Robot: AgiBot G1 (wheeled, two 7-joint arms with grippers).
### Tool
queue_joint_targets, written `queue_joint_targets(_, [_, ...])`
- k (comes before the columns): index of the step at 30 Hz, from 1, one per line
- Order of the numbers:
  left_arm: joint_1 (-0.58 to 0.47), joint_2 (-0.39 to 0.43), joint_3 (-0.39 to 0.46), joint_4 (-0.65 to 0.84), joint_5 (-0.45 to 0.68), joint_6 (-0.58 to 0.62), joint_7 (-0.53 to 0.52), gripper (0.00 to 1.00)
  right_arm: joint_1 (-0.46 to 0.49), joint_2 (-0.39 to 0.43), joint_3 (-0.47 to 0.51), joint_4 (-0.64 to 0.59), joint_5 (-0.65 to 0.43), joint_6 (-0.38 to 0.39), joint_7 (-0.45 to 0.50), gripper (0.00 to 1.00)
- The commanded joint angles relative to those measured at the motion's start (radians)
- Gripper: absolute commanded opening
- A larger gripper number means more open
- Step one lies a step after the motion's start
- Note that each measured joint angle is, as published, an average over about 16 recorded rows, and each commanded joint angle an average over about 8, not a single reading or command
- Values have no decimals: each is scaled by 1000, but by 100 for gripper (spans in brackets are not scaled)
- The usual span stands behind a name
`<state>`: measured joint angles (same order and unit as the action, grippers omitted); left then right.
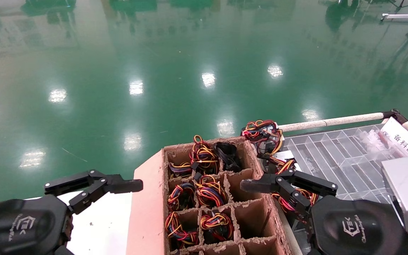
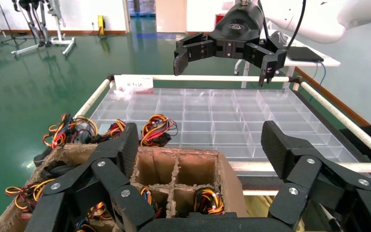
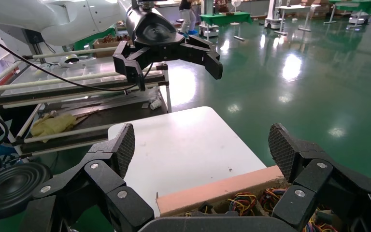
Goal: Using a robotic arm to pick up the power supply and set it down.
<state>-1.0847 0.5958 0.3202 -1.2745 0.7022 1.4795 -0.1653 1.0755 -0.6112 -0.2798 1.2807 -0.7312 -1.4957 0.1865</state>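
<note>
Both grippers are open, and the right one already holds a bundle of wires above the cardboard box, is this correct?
Not quite. The right gripper holds nothing; the right wrist view shows bare space between its fingers. Both it and the left gripper are open, and it is above the cardboard box.

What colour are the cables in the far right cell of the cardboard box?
Black, unlike the red, yellow and orange bundles beside them. The black cables show best in the head view.

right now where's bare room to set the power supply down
The white table, between the left gripper and the carton's pink flap, is bare. Several carton cells on the right gripper's side look empty. The other cells and the clear tray's near corner are crowded with wire bundles.
</note>
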Motion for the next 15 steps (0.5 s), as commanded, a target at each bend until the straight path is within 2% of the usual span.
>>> queue_joint_targets(1, [0,0,0,0,0,0,0,0,0,0,0,0,0,0,0,100])
queue_joint_targets(15, [0,0,0,0,0,0,0,0,0,0,0,0,0,0,0,100])
